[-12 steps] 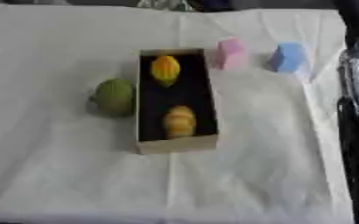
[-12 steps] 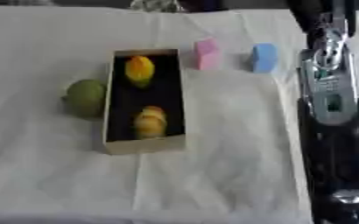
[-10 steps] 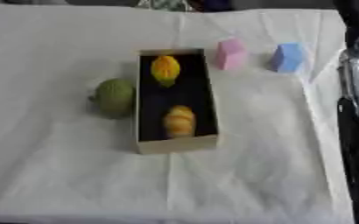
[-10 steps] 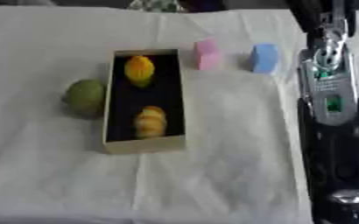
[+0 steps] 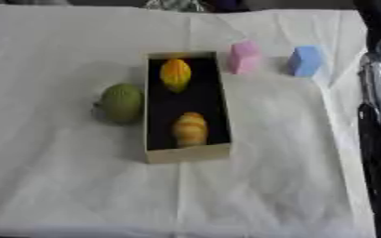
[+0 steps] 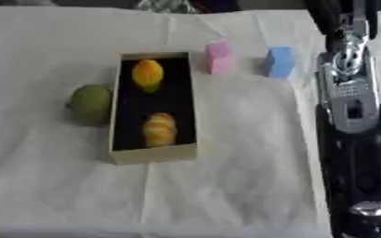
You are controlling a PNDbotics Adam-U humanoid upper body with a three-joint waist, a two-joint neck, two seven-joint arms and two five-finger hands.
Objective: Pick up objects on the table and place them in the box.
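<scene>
Nothing on the table has shifted since the earlier frames; the right arm (image 6: 350, 121) stands along the right edge as before, black and silver, running from the far side to the near corner. Its hand cannot be made out, so whether the fingers are open or curled cannot be told, and the left hand shows in neither view.

An open box (image 5: 187, 154) with a dark inside lies lengthwise near the middle of the white cloth (image 5: 80, 186) that covers the tabletop. In its far half sits an orange-yellow fruit (image 5: 176, 74); in its near half lies a ridged yellow-brown piece (image 5: 190, 129).

Just outside the box's left wall, touching or nearly so, rests a round green fruit (image 5: 121, 102). A pink block (image 5: 244, 56) stands just beside the box's far right corner, and a blue block (image 5: 305, 60) farther right, close to the arm but apart from it.
</scene>
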